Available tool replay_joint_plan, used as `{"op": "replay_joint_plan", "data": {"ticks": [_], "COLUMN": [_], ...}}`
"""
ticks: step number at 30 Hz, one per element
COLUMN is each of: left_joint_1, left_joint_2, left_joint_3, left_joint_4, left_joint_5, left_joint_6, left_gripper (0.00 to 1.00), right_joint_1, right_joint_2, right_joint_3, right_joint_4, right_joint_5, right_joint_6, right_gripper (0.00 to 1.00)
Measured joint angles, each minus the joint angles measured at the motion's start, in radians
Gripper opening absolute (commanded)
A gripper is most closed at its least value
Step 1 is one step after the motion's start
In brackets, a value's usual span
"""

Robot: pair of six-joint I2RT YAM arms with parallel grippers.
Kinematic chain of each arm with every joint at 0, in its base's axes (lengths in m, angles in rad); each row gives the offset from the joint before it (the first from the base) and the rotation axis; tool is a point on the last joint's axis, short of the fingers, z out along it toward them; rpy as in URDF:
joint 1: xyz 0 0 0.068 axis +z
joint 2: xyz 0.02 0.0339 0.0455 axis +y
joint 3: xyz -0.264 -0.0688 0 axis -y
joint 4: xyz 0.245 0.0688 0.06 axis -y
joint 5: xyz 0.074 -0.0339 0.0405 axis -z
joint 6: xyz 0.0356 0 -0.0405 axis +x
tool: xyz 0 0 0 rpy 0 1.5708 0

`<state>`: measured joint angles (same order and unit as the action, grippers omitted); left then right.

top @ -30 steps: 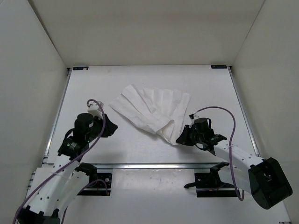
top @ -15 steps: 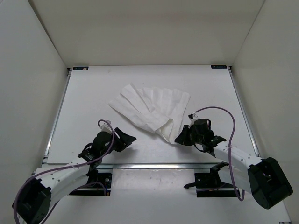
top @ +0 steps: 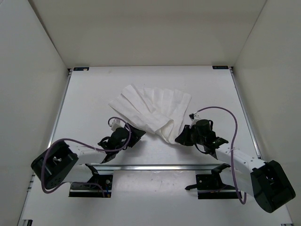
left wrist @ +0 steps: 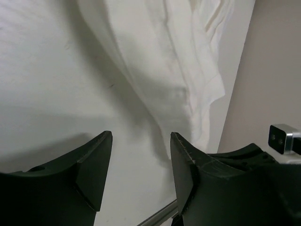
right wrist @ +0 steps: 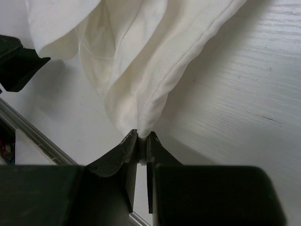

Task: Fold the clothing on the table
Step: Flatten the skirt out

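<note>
The white table fills the floor of a white-walled booth, with a thin metal rail along its near edge. The clothing, a white pleated skirt-like garment, lies fanned out around the middle of the table. Its wide edge is toward the far side, and its narrow end is bunched up toward the near right.

The right hand comes in low from the near right, its fingers pressed together and pinching a gathered fold at that bunched end. The cloth rises out of the pinch in soft ridges.

The left hand sits low, just beside the garment's near-left edge. Its fingers are spread with only bare table between them, and whether a fingertip brushes the cloth I can't tell. A purple cable loops over the right arm.
</note>
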<state>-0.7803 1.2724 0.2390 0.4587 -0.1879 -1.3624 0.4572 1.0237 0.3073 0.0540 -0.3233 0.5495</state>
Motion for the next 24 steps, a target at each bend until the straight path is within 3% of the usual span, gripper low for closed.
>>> {"op": "replay_joint_plan", "data": {"ticks": [5,11,17,20,24], "left_joint_1": [-0.007,-0.015,0.024,0.142,0.305], "left_joint_2": [0.14,0.28,0.218,0.1,-0.086], "left_joint_3": [0.095,0.143,0.132,0.167,0.33], "left_joint_4": [0.085,0.159,0.146,0.058,-0.17], "left_joint_5": [-0.043,-0.06,-0.039,0.055,0.147], "left_joint_6": [-0.011,-0.045,-0.03,0.055,0.217], "left_gripper": [0.58,0.0,0.0,0.0,0.0], "right_joint_1": [-0.001,-0.013,-0.031,-0.051,-0.066], "right_joint_2": [-0.009,-0.021,-0.042,-0.042,-0.044], "right_joint_3": [0.0,0.0,0.004,0.042,0.159], "right_joint_4": [0.0,-0.002,-0.018,-0.064,-0.128], "right_joint_5": [-0.001,-0.005,-0.008,-0.019,-0.036], "right_joint_6": [-0.001,-0.003,-0.006,-0.023,-0.052], "right_gripper": [0.01,0.0,0.0,0.01,0.0]}}
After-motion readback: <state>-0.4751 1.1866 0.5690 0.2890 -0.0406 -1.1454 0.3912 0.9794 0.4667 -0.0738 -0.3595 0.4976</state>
